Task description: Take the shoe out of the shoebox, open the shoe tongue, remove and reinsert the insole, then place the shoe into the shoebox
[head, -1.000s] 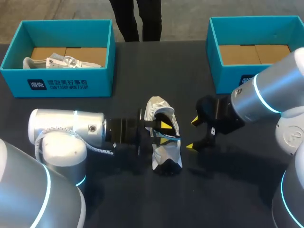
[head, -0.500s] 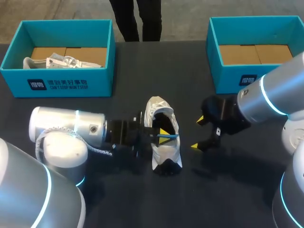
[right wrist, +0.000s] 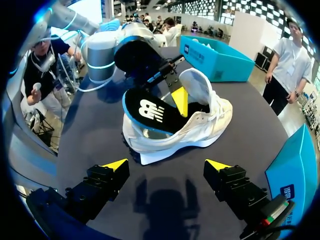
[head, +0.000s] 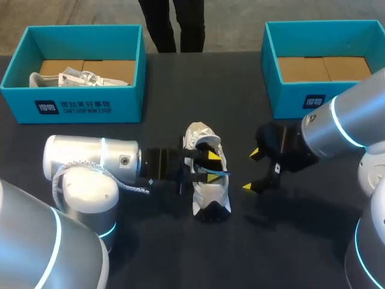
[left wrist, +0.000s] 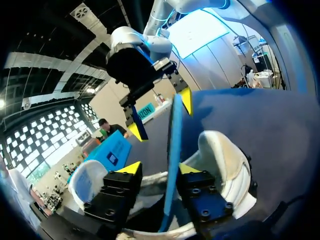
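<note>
A white shoe point(head: 206, 194) stands upright mid-table, seen also in the right wrist view point(right wrist: 202, 127). Its insole point(right wrist: 148, 112), black on top with a blue edge, sticks partly out of the shoe's opening. My left gripper point(head: 210, 167) reaches into that opening from the left. In the left wrist view the insole point(left wrist: 173, 132) stands on edge between the parted fingers of my left gripper point(left wrist: 159, 168), with a gap on one side. My right gripper point(head: 251, 170) hangs wide open just right of the shoe, empty, and faces the shoe's side point(right wrist: 166, 165).
A teal shoebox point(head: 90, 105) at the back left holds another white shoe point(head: 66, 78). A second teal shoebox point(head: 289, 96) stands at the back right, just behind my right arm. Dark bare table lies in front of the shoe.
My left gripper's fingers, pinched on the insole half a second ago, have parted. The left arm has edged right toward the shoe. My right gripper drew slightly away to the right.
</note>
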Available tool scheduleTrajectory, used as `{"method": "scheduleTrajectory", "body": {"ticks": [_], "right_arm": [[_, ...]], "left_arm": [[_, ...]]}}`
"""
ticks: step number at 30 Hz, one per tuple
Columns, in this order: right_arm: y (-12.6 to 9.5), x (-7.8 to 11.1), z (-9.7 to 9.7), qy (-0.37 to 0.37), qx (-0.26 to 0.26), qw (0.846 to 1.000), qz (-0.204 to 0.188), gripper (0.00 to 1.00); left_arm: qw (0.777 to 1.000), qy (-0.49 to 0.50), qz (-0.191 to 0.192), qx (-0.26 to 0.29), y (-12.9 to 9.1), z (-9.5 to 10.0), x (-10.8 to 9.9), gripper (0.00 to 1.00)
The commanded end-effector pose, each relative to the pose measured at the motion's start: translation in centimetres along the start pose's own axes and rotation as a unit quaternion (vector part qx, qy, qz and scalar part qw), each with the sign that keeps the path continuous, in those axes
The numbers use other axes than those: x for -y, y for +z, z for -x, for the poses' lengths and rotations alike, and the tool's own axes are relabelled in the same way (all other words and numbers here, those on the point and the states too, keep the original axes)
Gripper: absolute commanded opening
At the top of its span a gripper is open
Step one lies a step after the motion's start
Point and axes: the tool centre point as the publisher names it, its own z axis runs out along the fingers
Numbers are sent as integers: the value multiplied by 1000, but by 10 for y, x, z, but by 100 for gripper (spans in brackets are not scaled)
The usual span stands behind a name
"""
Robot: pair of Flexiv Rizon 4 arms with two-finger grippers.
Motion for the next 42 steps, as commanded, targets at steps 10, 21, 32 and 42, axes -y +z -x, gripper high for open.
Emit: {"method": "scheduleTrajectory", "body": {"ticks": [10, 21, 32, 42], "right_arm": [[-2, 0, -2, 1, 5, 1000, 5, 100], [1, 1, -2, 1, 2, 1000, 4, 100], [4, 1, -1, -1, -2, 1000, 2, 100], [3, 1, 0, -1, 2, 1000, 3, 100]], "left_arm": [[1000, 8, -10, 0, -17, -6, 22, 0], [999, 24, 5, -38, -11, -12, -7, 0], [999, 27, 10, -22, -6, -3, -15, 39], [999, 31, 0, -13, -22, -4, 14, 46]]}}
